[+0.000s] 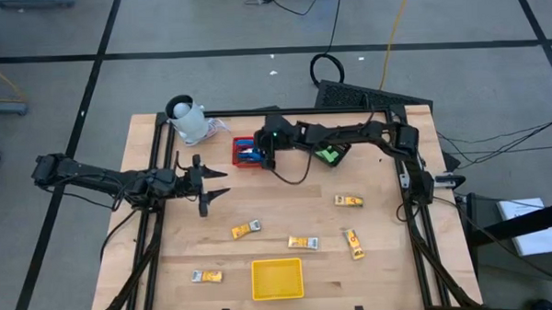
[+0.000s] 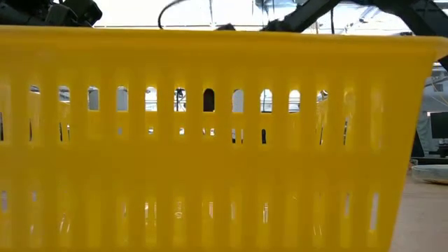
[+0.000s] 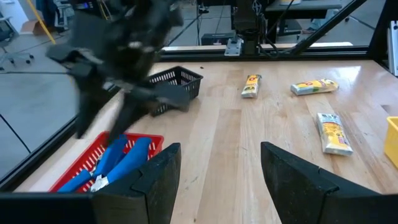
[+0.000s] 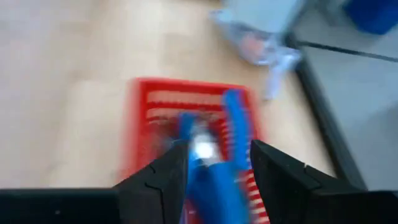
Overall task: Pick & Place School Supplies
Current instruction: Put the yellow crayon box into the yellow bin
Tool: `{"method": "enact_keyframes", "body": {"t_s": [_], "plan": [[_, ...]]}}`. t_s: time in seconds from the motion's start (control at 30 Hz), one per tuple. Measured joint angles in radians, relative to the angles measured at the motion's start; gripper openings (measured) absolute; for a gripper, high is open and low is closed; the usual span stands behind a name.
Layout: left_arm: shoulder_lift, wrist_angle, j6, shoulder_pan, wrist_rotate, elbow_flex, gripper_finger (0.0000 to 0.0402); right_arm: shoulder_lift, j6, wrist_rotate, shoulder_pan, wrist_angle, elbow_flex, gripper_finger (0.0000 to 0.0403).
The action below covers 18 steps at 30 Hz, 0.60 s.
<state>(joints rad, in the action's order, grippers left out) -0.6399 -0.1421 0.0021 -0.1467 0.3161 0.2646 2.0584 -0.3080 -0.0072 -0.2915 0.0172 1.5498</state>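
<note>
While low view blocked, right claw (image 4: 214,165) over red basket (image 4: 149,99).

This is a robotics lab or workshop. A wooden worktable (image 1: 288,224) framed in black aluminium rails (image 1: 418,225) stands on a grey concrete floor (image 1: 200,75) marked with dark tape lines. Loose cables (image 1: 393,22) trail across that floor toward the table. Two dark robot arms (image 1: 93,175) are mounted at its sides. Beyond the table, the left wrist view shows metal stands and equipment (image 3: 249,18) in an open industrial room.
</note>
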Motion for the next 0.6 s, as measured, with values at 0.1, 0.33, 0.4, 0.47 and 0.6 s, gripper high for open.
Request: {"method": "enact_keyframes", "body": {"t_s": [0.1, 0.33, 0.4, 0.47, 0.6], "plan": [[0.0, 0.002, 0.0, 0.0, 0.0, 0.0, 0.0225, -0.037, 0.0, -0.066, 0.064, -0.041, 0.0, 0.0173], [0.0, 0.006, 0.0, 0.0, 0.0, 0.0, 0.0225, -0.071, 0.015, -0.016, 0.315, -0.303, -0.001, 0.017], [0.0, 0.007, 0.0, 0.0, -0.001, 0.0, 0.0225, -0.07, 0.022, 0.061, 0.382, -0.379, -0.001, 0.0166], [0.0, 0.007, 0.0, 0.0, -0.001, 0.0, 0.0225, -0.07, 0.06, 0.131, 0.436, -0.45, -0.001, 0.0165], [0.0, 0.007, 0.003, 0.0, 0.0, 0.0, 0.0225, -0.07, 0.204, 0.163, 0.494, -0.578, -0.001, 0.0172]]}}
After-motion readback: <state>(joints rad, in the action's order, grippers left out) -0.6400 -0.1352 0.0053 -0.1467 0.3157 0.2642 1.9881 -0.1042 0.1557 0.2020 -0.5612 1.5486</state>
